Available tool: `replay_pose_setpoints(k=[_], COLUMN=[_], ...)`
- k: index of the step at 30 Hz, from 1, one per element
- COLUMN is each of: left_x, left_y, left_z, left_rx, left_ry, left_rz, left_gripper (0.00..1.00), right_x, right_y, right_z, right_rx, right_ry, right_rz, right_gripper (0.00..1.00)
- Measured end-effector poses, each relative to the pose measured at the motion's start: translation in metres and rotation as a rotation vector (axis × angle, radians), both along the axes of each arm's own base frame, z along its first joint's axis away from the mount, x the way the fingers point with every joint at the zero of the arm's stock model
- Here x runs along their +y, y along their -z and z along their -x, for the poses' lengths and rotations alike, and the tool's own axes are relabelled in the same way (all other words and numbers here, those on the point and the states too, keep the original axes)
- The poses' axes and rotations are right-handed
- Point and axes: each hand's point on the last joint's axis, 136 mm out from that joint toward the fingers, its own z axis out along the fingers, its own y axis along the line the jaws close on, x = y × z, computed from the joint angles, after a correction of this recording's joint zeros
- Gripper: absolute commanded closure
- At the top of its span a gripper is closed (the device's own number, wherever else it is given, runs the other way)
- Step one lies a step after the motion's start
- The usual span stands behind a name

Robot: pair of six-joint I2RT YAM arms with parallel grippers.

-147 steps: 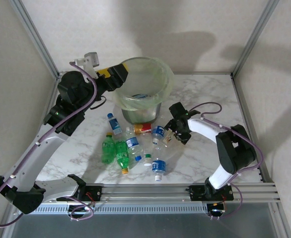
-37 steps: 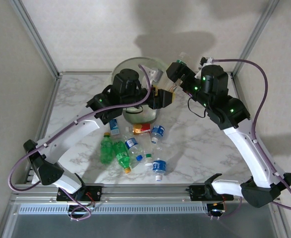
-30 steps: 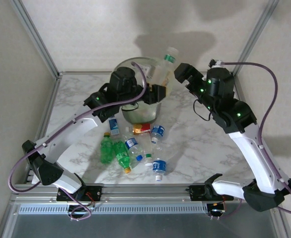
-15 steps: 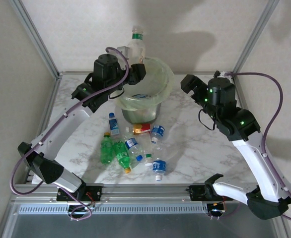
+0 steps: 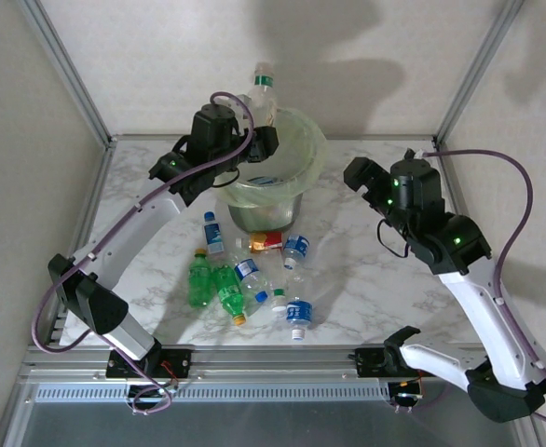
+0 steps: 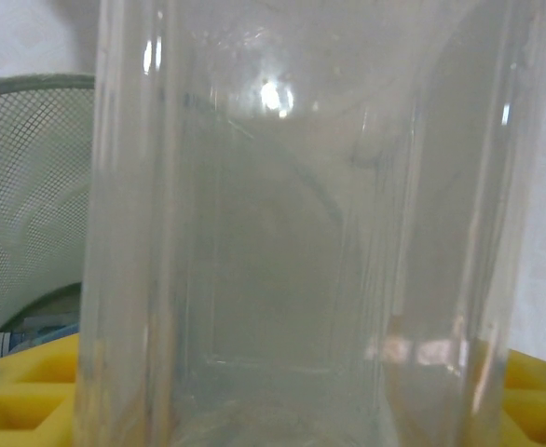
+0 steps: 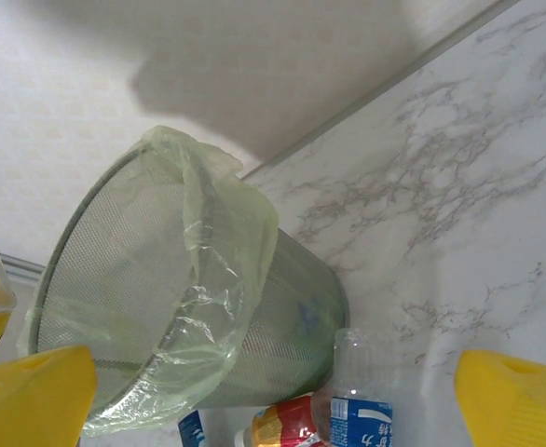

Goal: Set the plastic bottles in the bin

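Left gripper (image 5: pixel 257 132): part-closed on the held bottle (image 5: pixel 259 101), a clear one with a green band below its neck, gripped low on its body and standing near upright; yellow pads (image 6: pixel 21 396) at either side of its base in the wrist view.
Held bottle, position: up over the far-left rim of the bin (image 5: pixel 316 154); looks more above the edge than above the open mouth, though hard to call from overhead.
Right gripper (image 5: pixel 355 175): jaws wide apart, nothing between them, hanging in the air to the right of the bin.
Loose bottles (image 5: pixel 248 270): scattered on the table (image 5: pixel 375 265) in front of the bin, the nearest just beside its base; a blue-labelled bottle (image 5: pixel 266 182) lying down inside.
Step in hand: the drop, by the look of it.
Risk, early release: letting go this close to the rim could send the bottle onto the liner (image 7: pixel 226 233) fold and off behind or left of the bin.
Risk, contact: wrist low beside a light mesh can, so a nudge could shove or tip it and spill what is inside.
Risk, snag: loose bag edge catching a finger on the way out.
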Motion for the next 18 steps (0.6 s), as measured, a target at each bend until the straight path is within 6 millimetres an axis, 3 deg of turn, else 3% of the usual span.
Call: replay_pose_setpoints(k=[2,10,18], left_x=[0.001,0.009,0.017], left_y=[0.0,0.001,0.0], left_z=[-0.001,-0.005,-0.009], left_rx=[0.0,-0.007,-0.01], left_ry=[-0.006,-0.049,-0.088], left_rz=[-0.002,-0.016,-0.021], left_gripper=[0.55,0.22,0.16], right_x=[-0.001,-0.003,-0.004], right_y=[0.0,0.004,0.01], right_z=[0.001,0.003,0.004], right_rx=[-0.001,0.018,0.041], right_ry=[0.005,0.01,0.01], right_rz=[-0.002,0.002,0.017], right_gripper=[0.01,0.02,0.01])
